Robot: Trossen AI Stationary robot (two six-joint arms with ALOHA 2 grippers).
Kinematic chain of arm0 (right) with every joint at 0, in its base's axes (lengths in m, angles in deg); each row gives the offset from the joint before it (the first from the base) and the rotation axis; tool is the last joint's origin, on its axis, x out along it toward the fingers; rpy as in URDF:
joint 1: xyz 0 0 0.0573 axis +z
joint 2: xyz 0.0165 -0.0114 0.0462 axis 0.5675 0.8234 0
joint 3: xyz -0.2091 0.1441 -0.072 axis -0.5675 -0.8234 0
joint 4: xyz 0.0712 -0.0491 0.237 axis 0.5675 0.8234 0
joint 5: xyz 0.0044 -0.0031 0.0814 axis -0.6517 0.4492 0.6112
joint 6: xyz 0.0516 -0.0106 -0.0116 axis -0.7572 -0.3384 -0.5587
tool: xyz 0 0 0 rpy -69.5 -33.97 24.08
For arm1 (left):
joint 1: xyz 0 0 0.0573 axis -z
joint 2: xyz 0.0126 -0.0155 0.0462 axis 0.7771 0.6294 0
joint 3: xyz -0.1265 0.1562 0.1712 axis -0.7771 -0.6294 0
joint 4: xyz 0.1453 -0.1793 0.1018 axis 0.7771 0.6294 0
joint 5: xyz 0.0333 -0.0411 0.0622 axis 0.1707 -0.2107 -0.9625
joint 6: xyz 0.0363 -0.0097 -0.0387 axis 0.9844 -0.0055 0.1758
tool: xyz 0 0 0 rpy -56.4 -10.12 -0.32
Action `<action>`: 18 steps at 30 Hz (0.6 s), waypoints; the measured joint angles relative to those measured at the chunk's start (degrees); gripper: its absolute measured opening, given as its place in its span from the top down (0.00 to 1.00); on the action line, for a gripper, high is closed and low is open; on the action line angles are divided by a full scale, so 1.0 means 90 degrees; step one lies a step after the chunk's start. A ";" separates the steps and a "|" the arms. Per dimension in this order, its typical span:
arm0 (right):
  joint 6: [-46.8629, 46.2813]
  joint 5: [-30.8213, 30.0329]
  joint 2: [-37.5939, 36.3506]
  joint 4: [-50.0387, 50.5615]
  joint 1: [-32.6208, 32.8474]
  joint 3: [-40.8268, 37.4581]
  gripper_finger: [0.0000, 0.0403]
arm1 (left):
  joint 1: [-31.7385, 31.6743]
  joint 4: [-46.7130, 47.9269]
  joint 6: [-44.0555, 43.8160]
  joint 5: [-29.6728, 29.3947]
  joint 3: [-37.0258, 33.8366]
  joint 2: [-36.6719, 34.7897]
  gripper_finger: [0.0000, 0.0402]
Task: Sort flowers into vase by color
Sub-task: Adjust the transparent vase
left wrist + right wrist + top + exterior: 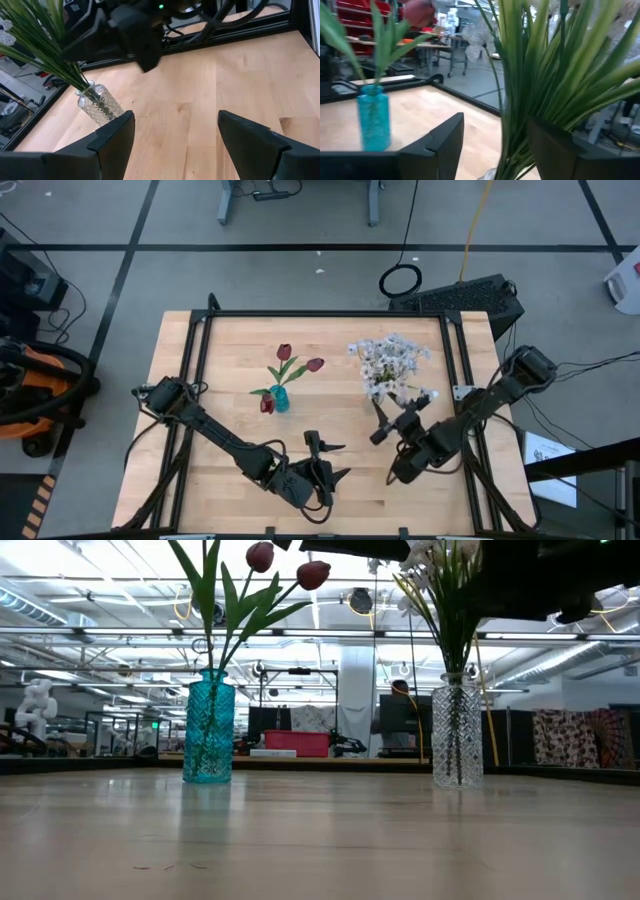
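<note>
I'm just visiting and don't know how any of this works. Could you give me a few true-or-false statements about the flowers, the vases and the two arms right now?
1. The red flowers stand in a blue vase. True.
2. The white flowers lie flat on the table. False: they stand in a clear glass vase.
3. The right gripper is beside the white flowers, its fingers apart with green stems between them. True.
4. The left gripper is holding a red flower. False: it is open and empty, near the table's front edge.
5. Both vases are tipped over. False: both stand upright.
</note>
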 joint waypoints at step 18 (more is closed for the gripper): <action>-0.2264 0.0976 -0.0024 0.2633 0.0247 -0.0002 0.54 | 0.0019 0.0062 0.0010 0.0001 0.0000 0.0000 0.28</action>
